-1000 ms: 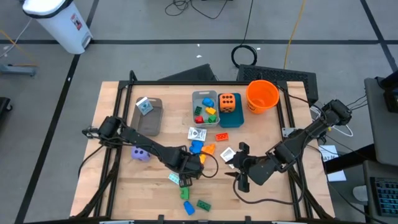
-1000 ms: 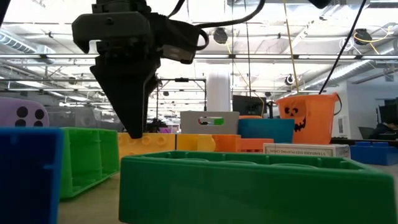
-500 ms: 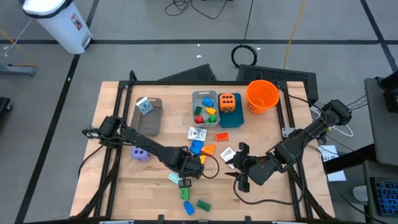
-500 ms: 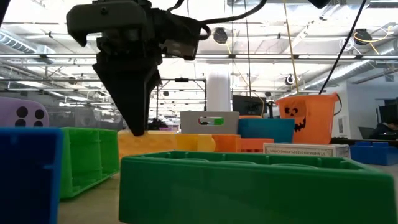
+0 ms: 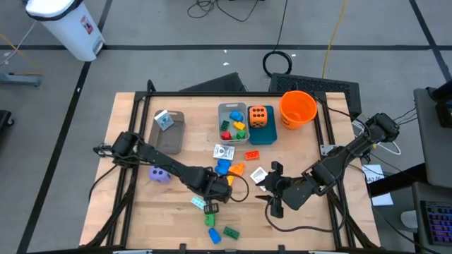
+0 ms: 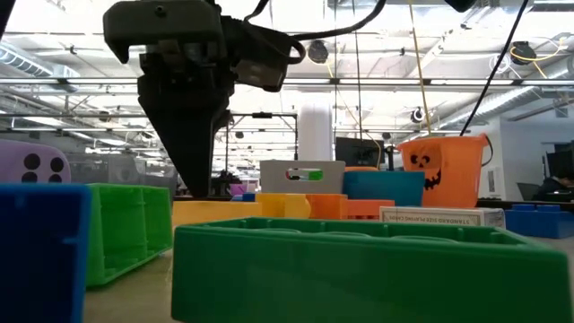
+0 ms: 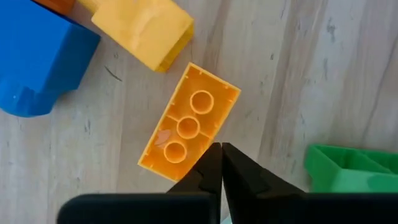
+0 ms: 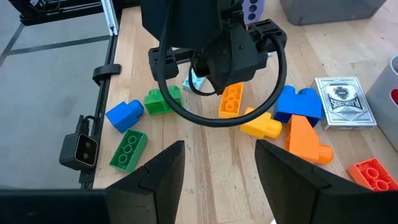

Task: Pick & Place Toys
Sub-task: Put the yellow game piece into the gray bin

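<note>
You are looking at a light wooden table [image 5: 176, 212] edged by a black frame, standing on a grey concrete floor [image 5: 169, 49] crossed by dark lines. A white bin [image 5: 67, 25] stands beyond the table's far left corner, and a coil of black cable [image 5: 279, 62] lies behind the far edge. Across the table, you see a white column [image 6: 316, 135] under ceiling beams and bright lights [image 6: 525, 56].

Overhead sees the whole table [image 5: 296, 204]; low and wrist cameras share its bricks.
</note>
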Available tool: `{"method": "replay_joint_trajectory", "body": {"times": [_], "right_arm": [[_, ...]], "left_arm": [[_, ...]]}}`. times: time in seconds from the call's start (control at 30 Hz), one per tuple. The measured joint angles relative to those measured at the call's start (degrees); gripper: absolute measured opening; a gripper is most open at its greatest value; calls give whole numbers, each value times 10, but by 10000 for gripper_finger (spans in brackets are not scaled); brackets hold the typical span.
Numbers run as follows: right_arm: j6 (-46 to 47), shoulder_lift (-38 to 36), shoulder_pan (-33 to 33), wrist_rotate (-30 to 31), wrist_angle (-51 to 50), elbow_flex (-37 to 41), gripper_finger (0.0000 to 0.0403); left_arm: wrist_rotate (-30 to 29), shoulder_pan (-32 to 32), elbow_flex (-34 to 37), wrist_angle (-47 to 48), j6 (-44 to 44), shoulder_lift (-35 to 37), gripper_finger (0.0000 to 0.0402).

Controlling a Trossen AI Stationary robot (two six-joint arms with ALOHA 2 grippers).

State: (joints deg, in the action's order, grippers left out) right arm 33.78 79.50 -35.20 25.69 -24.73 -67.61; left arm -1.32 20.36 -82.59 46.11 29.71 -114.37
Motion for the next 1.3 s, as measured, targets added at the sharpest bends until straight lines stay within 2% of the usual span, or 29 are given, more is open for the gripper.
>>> {"method": "replay_joint_trajectory", "body": {"times": [0.4,0.6,0.83,1.07,1.3], "right_arm": [[0,0,0,0,0,0,187],[-3,0,0,0,0,0,187],[-4,0,0,0,0,0,187],[-4,0,0,0,0,0,187],[0,0,0,1,-13,0,187]], "left_arm": [[1,0,0,3,11,0,155],[2,-1,-4,6,-5,0,201],[-2,-11,-6,7,-55,0,226],[-28,-27,-6,7,-114,0,228],[-14,-34,-6,3,-192,0,228]]}}
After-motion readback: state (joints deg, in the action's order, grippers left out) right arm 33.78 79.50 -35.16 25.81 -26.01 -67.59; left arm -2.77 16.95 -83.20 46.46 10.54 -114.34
